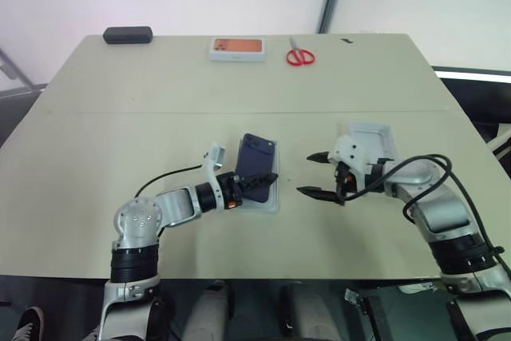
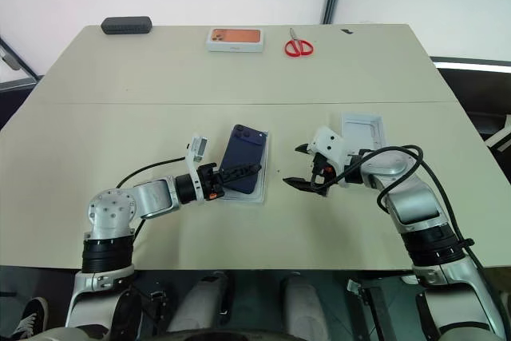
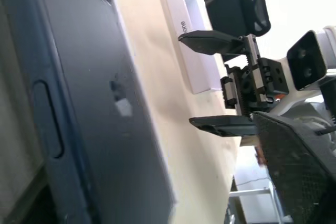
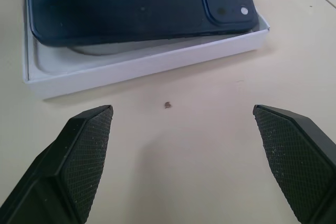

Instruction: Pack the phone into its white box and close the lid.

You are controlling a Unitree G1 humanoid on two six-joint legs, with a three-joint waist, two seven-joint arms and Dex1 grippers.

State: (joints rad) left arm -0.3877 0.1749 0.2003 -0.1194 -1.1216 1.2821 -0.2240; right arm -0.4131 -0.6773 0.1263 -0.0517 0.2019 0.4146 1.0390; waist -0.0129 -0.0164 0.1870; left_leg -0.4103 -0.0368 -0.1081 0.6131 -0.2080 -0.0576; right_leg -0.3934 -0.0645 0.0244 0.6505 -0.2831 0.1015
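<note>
I am looking down over both arms at a pale tabletop [image 1: 144, 117]. Near the middle, the phone [image 1: 257, 167], dark navy with its camera cluster at the far corner, lies back-up across the white box [image 4: 147, 64]. It is not seated: the right wrist view shows it riding slanted over the tray's rim, with one long edge overhanging and a strip of the inside bare beneath it. I judge it rests that way because it was set down at a slight angle and needs nudging square before it can drop in.

My left tool [image 1: 257, 182] is at the phone's near end, one black finger lying across it. From the head views I cannot tell how far apart its fingers stand or whether they grip the phone.

My right tool [image 1: 321, 175] hovers just beside the box, its fingers spread wide with nothing between them. I judge it waits there to push the phone's edge or steady the tray.

The lid [image 1: 374, 140] lies behind the right arm, inside up, so it sits close for the closing step.

The head views alone give the layout, including a black case [image 1: 128, 35], a white-and-orange box [image 1: 237, 48] and red scissors [image 1: 300, 55] along the far edge. The right wrist view reveals the tilt and overhang. The left wrist view shows the phone's side button at close range, with the right tool's open fingers beyond.
</note>
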